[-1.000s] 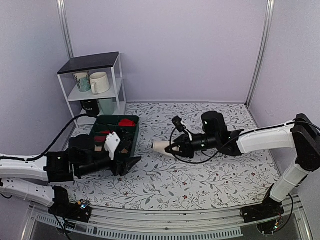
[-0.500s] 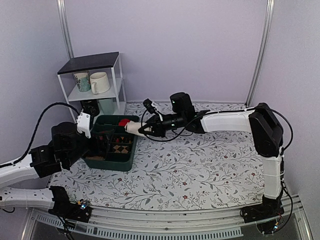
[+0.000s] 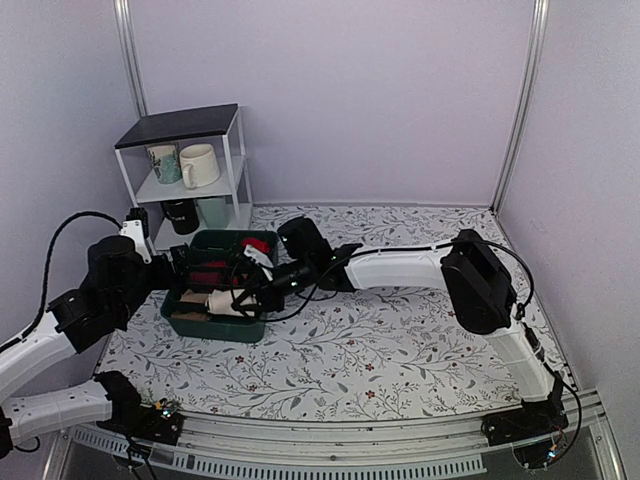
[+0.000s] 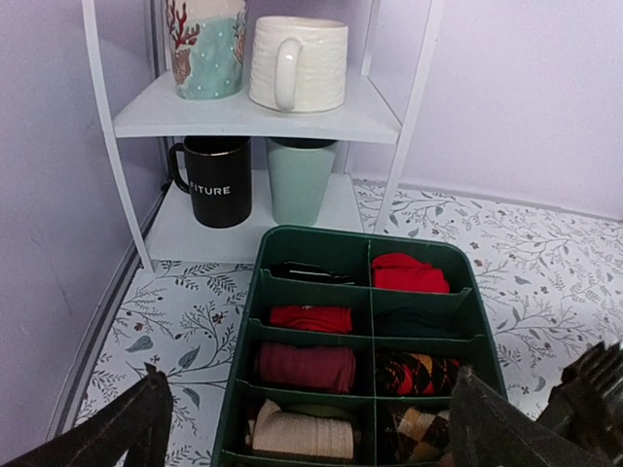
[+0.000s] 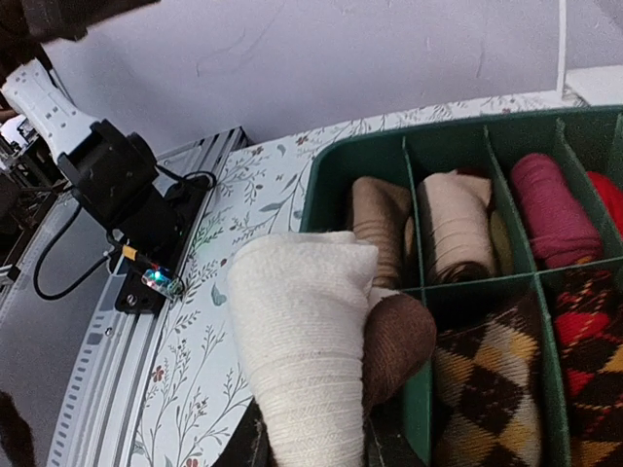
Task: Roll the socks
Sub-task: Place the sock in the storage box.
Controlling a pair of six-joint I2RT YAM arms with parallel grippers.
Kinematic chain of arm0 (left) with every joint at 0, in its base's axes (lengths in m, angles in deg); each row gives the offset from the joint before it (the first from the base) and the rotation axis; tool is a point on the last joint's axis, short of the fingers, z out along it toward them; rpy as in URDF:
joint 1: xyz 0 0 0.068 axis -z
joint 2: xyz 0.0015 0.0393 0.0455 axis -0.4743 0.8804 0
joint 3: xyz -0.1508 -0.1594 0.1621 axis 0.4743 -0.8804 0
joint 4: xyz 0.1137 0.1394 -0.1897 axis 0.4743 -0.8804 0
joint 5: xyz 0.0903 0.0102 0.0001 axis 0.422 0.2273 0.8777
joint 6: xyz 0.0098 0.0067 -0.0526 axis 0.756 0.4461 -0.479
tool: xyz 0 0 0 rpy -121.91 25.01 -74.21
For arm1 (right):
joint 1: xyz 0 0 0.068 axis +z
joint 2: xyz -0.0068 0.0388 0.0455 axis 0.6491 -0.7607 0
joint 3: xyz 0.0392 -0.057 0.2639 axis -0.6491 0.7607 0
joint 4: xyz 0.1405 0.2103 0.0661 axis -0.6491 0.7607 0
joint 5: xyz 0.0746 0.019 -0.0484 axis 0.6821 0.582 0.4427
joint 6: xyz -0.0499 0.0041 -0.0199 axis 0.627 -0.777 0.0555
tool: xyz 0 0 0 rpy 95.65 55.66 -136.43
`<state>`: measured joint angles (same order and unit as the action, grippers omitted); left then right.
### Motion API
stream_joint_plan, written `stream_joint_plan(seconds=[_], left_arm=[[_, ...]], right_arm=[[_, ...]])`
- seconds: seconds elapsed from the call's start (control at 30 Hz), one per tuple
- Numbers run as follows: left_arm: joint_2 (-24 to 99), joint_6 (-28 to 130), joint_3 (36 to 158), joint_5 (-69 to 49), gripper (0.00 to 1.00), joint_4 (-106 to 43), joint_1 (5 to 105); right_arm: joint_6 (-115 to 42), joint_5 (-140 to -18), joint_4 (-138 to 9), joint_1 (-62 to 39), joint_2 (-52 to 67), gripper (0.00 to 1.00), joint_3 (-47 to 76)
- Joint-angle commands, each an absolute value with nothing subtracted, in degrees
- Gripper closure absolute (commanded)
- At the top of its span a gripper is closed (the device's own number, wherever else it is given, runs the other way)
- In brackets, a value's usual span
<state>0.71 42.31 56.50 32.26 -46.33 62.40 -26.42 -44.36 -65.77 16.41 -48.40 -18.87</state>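
**Right gripper** (image 3: 243,296): the fingers are clamped on the socks (image 5: 302,350), pinching the bundle from both sides. Only their dark edges show under the fabric in the wrist view.

**Socks:** a tight cream ribbed roll with a dark brown end bulging at one side. It is held at the near end of the green organiser tray (image 4: 321,243). The brown end lies over the end compartment, just beside the brown-and-cream argyle roll (image 5: 487,389), and the cream body overlaps the tray's end wall. Whether the roll touches the tray cannot be told.

**Neighbouring compartments, right wrist view:** a beige roll (image 5: 375,219), a cream roll (image 5: 453,229) and a maroon roll (image 5: 555,204), each in its own cell.

**Left gripper** (image 4: 310,384): the fingers (image 4: 117,428) are spread wide with nothing between them, at the left side of the tray and facing along it.

**Beyond the tray:** a white shelf rack (image 4: 243,112) holds a black mug (image 4: 219,185) on the lower level and a white mug (image 4: 297,63) above.

**Support:** a table with a floral cloth (image 3: 400,350).
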Motion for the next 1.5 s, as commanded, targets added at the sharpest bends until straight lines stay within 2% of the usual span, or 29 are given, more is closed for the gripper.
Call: stream_joint_plan(seconds=[0.0, 0.37, 0.57, 0.9, 1.1, 1.27, 1.47], left_arm=[[0.2, 40.9, 55.7, 30.7, 0.01, -47.7, 61.5], [-0.3, 42.6, 55.5, 26.8, 0.01, -47.3, 61.4], [-0.5, 43.7, 56.0, 25.4, 0.0, -47.3, 61.4], [-1.8, 44.1, 56.2, 23.7, 0.01, -47.1, 61.3], [-2.7, 44.4, 56.2, 23.0, 0.0, -46.6, 61.3], [-2.2, 44.3, 55.7, 22.4, 0.0, -46.1, 61.3], [-0.7, 44.3, 55.5, 21.1, 0.01, -44.6, 61.3]], right_arm=[[-24.1, -46.9, -61.7, 18.0, -52.8, 0.99, -22.3], [-21.7, -57.5, -54.0, 18.9, -55.4, 0.99, -25.5], [-16.7, -61.5, -47.2, 19.6, -52.1, 0.99, -20.4], [-5.0, -72.6, -22.0, 23.2, -53.9, 0.99, -27.1], [-5.2, -72.8, -13.4, 24.0, -51.6, 0.99, -25.5], [-7.5, -71.4, -12.9, 24.4, -49.3, 0.99, -21.9], [-8.9, -71.2, -11.5, 24.9, -54.4, 0.99, -31.4]])
